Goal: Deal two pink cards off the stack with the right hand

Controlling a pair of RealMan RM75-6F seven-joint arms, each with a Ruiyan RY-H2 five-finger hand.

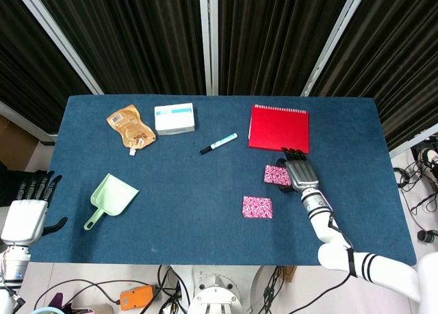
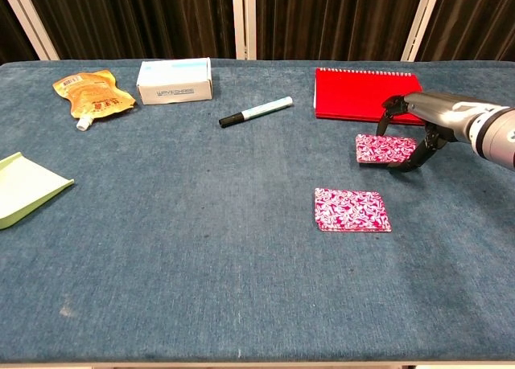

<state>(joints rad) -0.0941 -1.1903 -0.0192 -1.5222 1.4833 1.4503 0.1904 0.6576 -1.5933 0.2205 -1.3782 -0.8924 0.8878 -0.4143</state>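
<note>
R hand [image 2: 421,124] sits near the table's [image 1: 171,211] right side, just in front of the red notebook [image 1: 278,128], fingers curled down around a pink card [image 2: 385,148] and holding it by the right edge; chest view shows the card low over the cloth, roughly flat, but whether it touches the cloth can't be told. The pink stack [image 2: 352,209] lies flat nearer the front edge, a bit left of the held card and apart from it, w/ nothing on it. L hand [image 1: 26,215] hangs off the table's left front corner, fingers straight, apart and pointing up, holding nothing; seen in head view only. Other stuff on the blue cloth: marker [image 2: 257,111] lying diagonally mid-table, dark cap toward the front left; white box [image 2: 174,79] at the back, left of centre; orange pouch [image 2: 91,93] just left of the box, spout toward the front; pale green dustpan [image 1: 111,199] at the left, handle pointing to the front edge. Notebook has its spiral binding along the far edge. Black curtain [image 1: 274,33] w/ pale upright frames behind the table.
</note>
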